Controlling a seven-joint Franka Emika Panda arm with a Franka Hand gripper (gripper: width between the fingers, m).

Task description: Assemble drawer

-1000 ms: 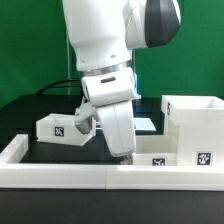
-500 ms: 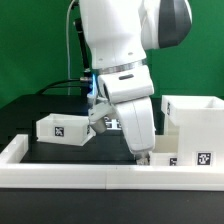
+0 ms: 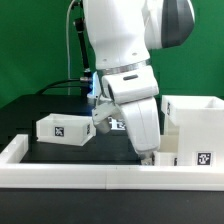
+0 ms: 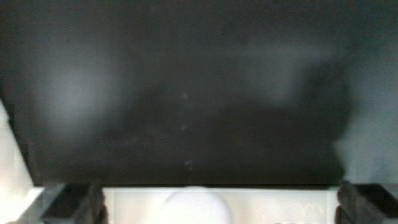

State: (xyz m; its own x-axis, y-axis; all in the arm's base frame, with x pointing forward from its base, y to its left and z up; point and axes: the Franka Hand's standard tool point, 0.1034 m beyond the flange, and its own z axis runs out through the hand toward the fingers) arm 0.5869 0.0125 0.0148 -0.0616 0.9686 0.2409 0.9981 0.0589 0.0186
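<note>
1. We see the arm (image 3: pixel 125 50) leaning down over the black desk (image 3: pixel 70 152). Its gripper (image 3: pixel 150 157) is low by the desk's front edge, toward the exterior view's right.
2. The gripper's tip sits right at the white rail (image 3: pixel 70 176) that runs along that front edge; we cannot tell whether they touch.
3. In the wrist view the two dark fingers (image 4: pixel 64 202) stand wide apart, with a pale surface (image 4: pixel 196 203) between them.
4. The small box (image 3: pixel 60 127), a tag on its front, rests behind the rail toward the desk's edge at the exterior view's left.
5. The large box (image 3: pixel 195 120), open-topped, stands at the desk's edge on the exterior view's right, just beside the gripper.
6. The two boxes are well apart, with the arm between them.
</note>
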